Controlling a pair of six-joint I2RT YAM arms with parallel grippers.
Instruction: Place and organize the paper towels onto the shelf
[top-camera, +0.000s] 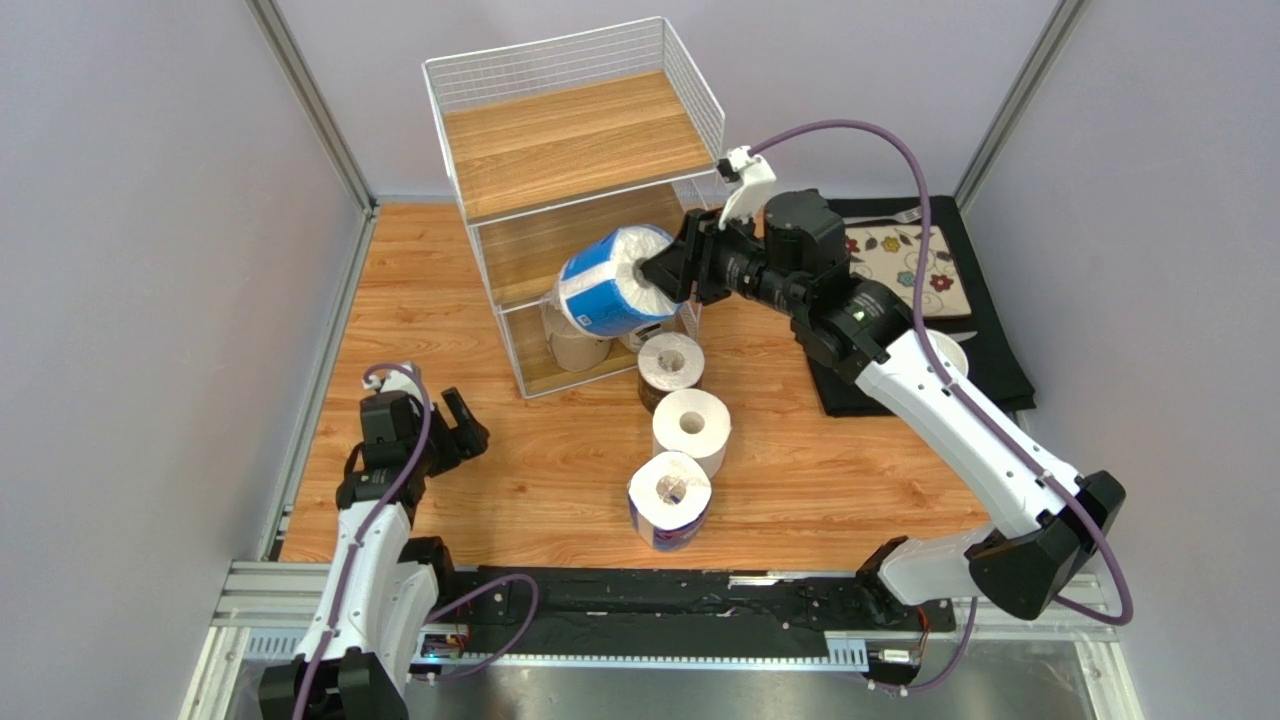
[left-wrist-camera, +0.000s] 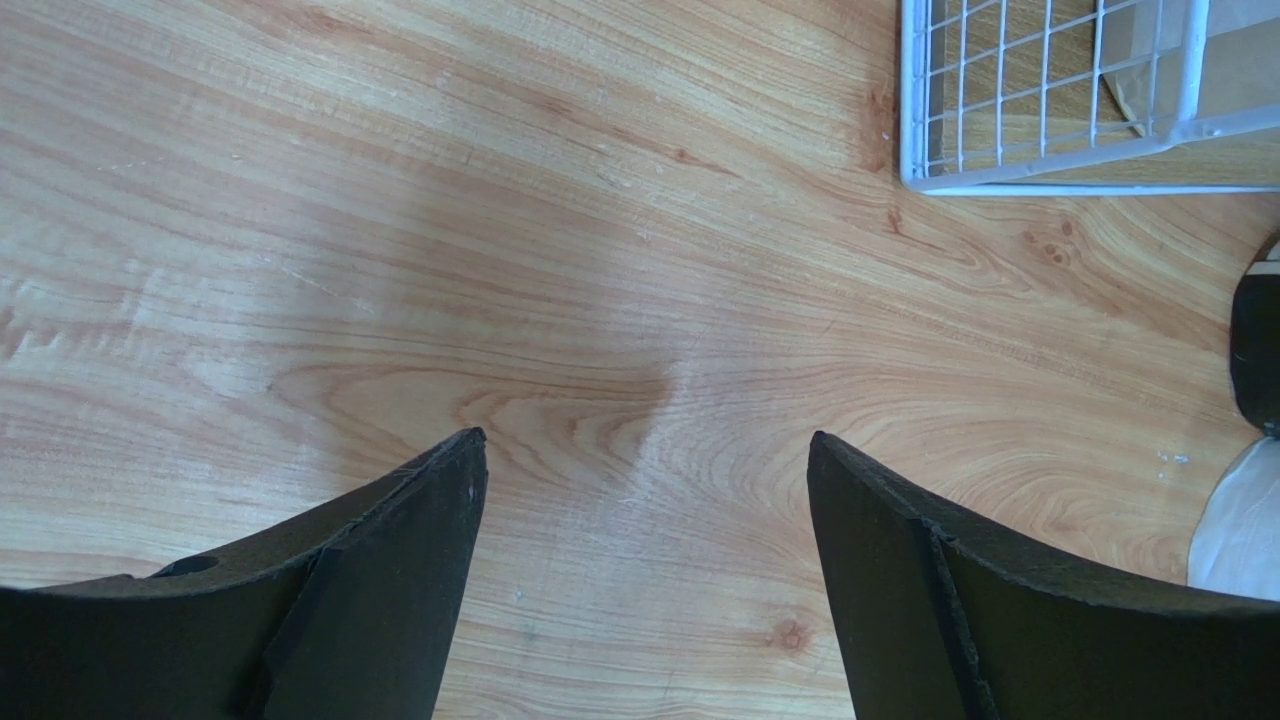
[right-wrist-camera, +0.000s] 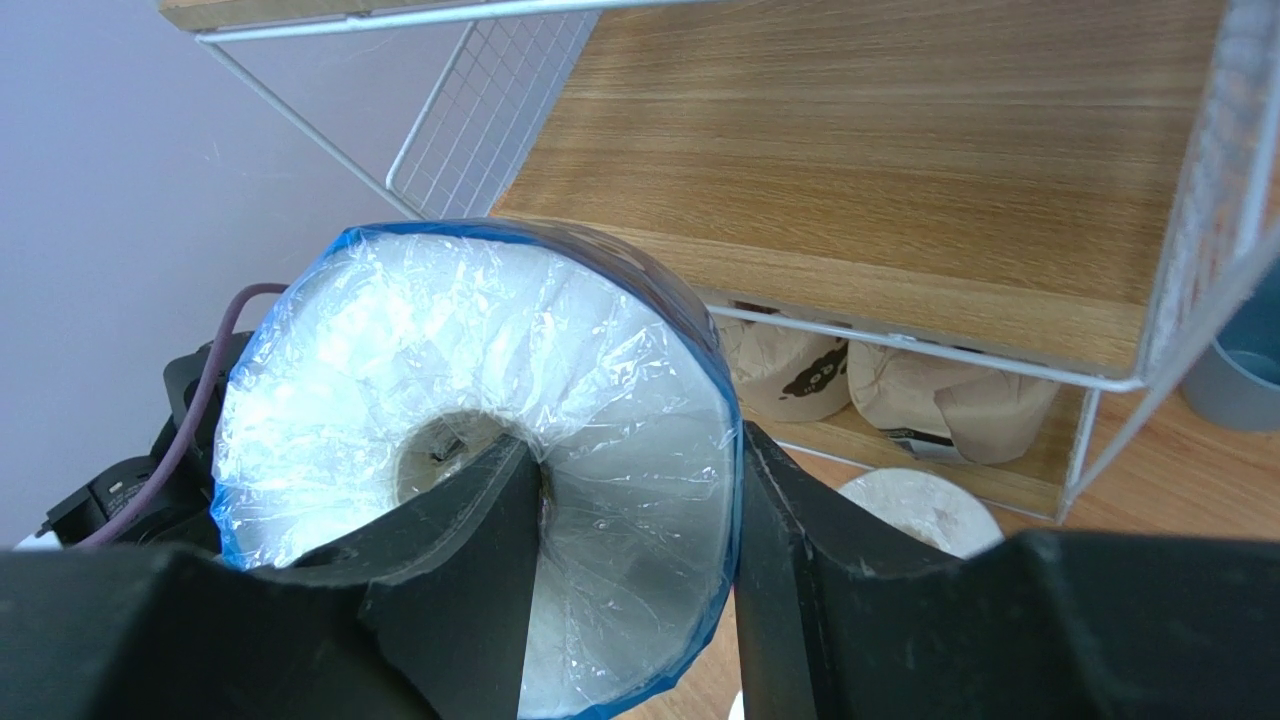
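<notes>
Blue-wrapped paper towel roll (top-camera: 613, 282) is grasped by the right end effector (top-camera: 672, 273), one finger inside its core, and is held at the front of the shelf (top-camera: 579, 143), middle tier. Two brown rolls (right-wrist-camera: 939, 402) are seen on the bottom tier. Three loose rolls (top-camera: 691, 428) are lined up on the surface (top-camera: 436, 315) near the shelf. The left end effector (left-wrist-camera: 646, 458) is released, over bare surface at left.
</notes>
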